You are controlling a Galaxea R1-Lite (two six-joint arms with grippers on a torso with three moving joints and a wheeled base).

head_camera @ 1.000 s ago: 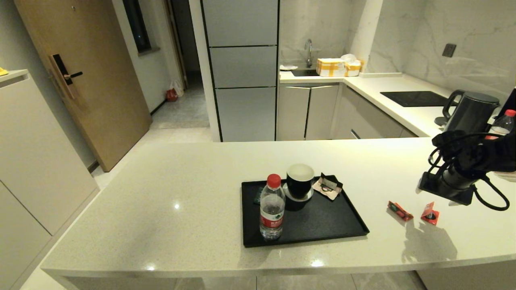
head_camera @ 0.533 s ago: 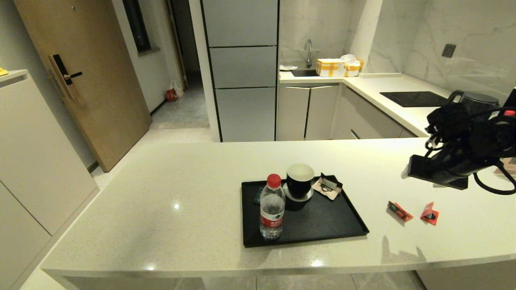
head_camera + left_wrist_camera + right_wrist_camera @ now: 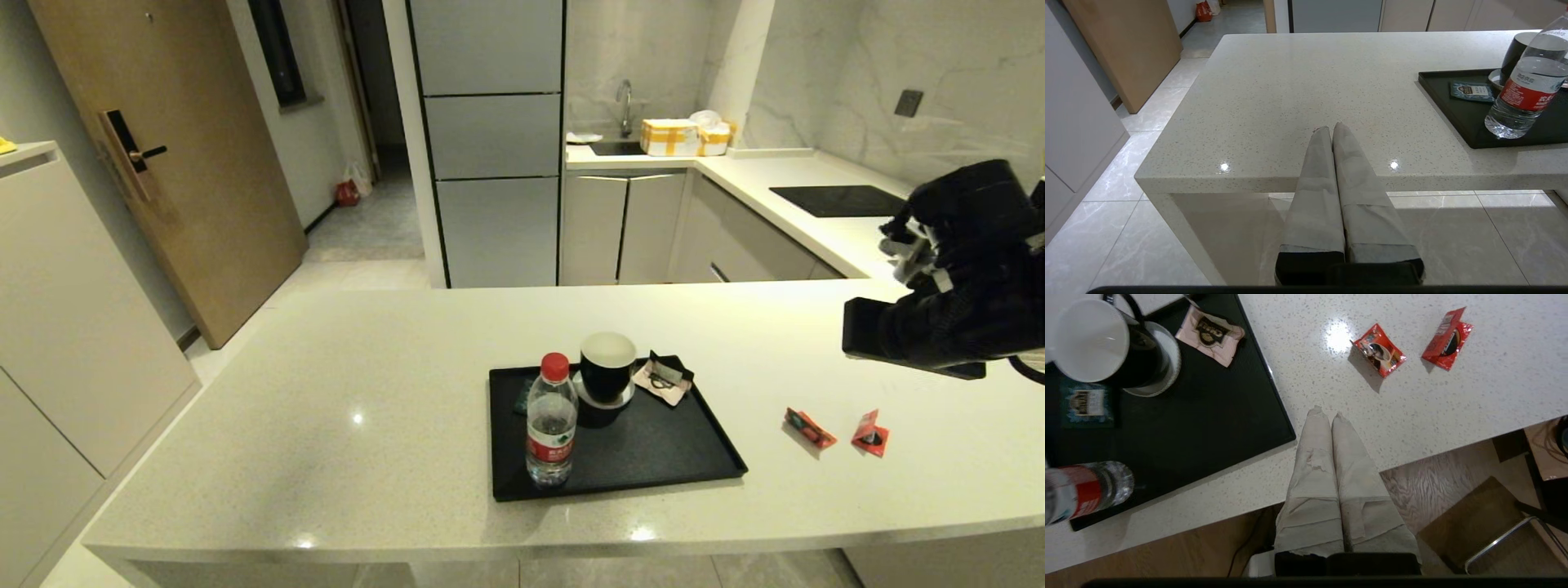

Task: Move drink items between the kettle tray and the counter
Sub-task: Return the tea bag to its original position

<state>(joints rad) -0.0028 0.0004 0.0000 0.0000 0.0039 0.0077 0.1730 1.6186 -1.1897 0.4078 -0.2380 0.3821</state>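
Two red sachets lie on the desk, well right of the black tray. The right end effector hangs above the desk's near edge between tray and sachets, clenched and empty. The left end effector, also clenched, is parked at the desk's near edge, far left of the tray.

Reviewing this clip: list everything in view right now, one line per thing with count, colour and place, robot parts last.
red sachets: 2, red foil, on counter right of tray
tray: 1, black, counter centre
counter: 1, off-white speckled
water bottle: 1, clear, red cap, tray's front left
cup: 1, black, white inside, back of tray
pink packet: 1, tray's back right corner
blue packet: 1, on tray behind bottle
left gripper: shut, at counter's near edge
right gripper: shut, raised above counter's right side
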